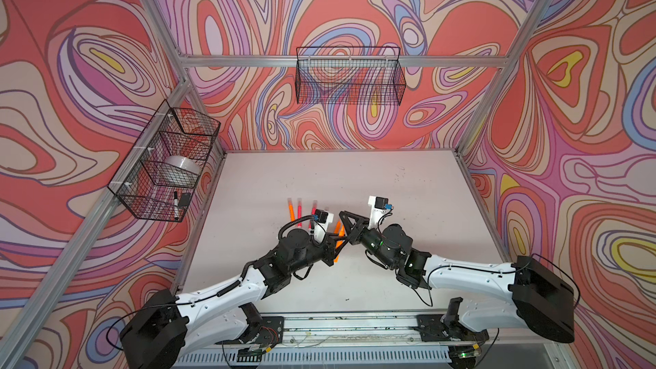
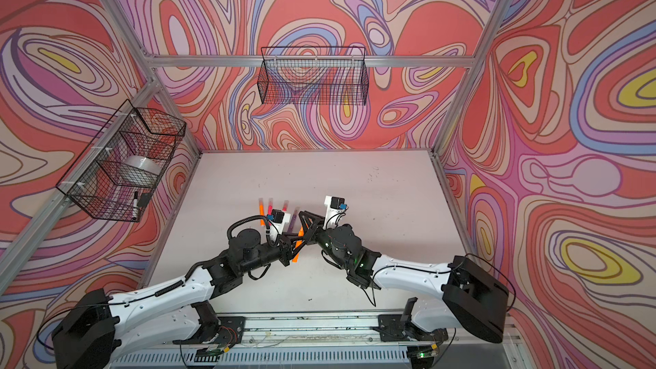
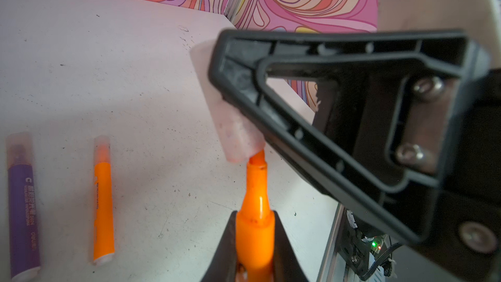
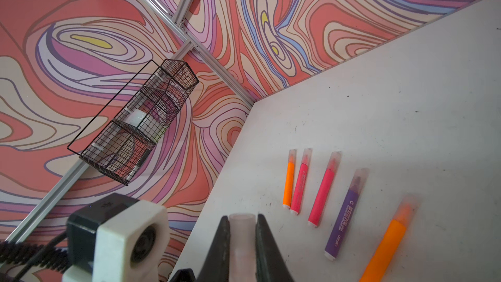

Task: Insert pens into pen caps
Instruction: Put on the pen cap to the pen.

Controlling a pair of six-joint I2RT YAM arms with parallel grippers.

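Observation:
My left gripper (image 3: 254,217) is shut on a neon orange pen (image 3: 254,234) and holds it off the table. The pen's bare tip meets the open end of a pale translucent pen cap (image 3: 235,131). My right gripper (image 4: 242,219) is shut on that cap (image 4: 242,242). In both top views the two grippers (image 1: 339,241) (image 1: 341,214) meet above the table's middle. Several capped pens lie in a row on the table: orange (image 4: 288,183), pink (image 4: 301,185), pink (image 4: 324,193), purple (image 4: 345,218) and orange (image 4: 387,242).
A wire basket (image 1: 167,161) on the left wall holds a tape roll and a white black-capped marker (image 1: 176,204). Another wire basket (image 1: 349,76) hangs on the back wall. The grey table (image 1: 408,207) is walled on three sides by aluminium framing.

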